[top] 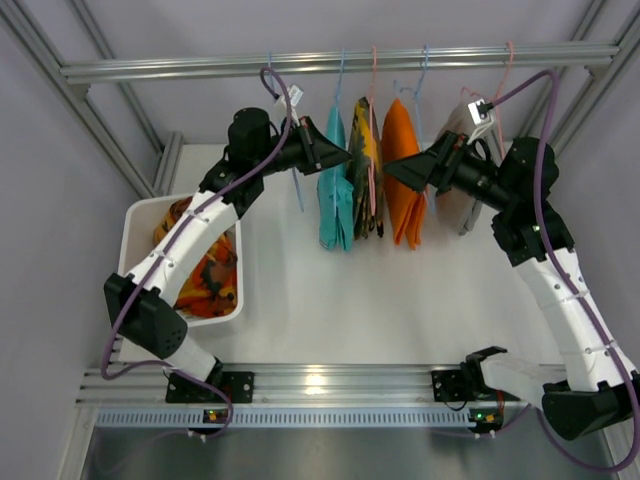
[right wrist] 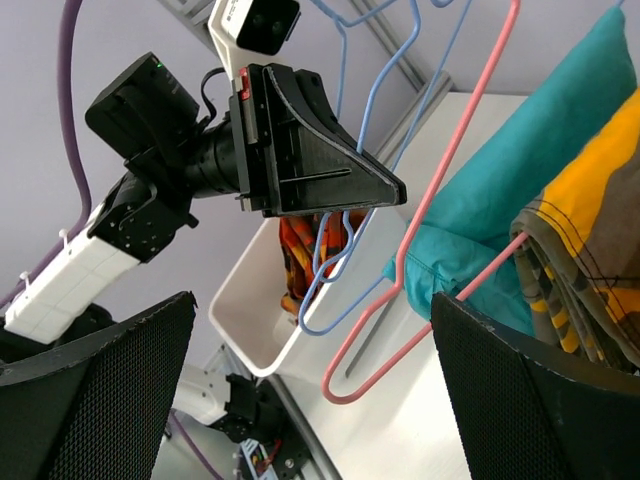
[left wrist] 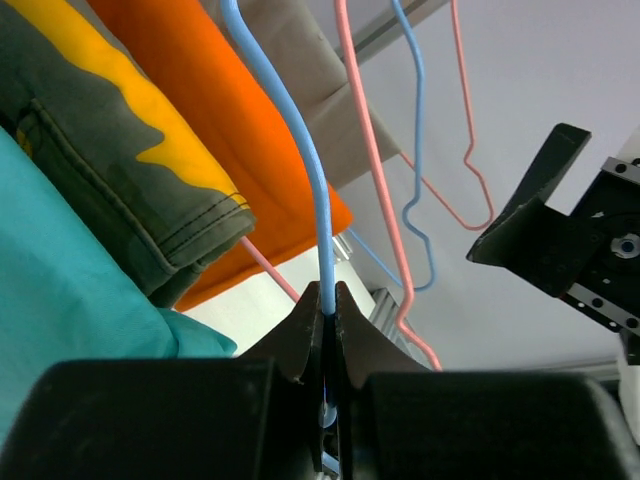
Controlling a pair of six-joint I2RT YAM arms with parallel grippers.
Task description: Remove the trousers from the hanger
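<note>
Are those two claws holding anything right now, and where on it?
The left gripper pinches the blue hanger by its wire; the right gripper holds nothing.

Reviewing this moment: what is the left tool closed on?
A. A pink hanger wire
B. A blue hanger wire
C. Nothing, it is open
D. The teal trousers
B: in the left wrist view the left tool has its tips pressed together on the blue hanger, while the teal trousers hang off to one side, not between the tips.
</note>
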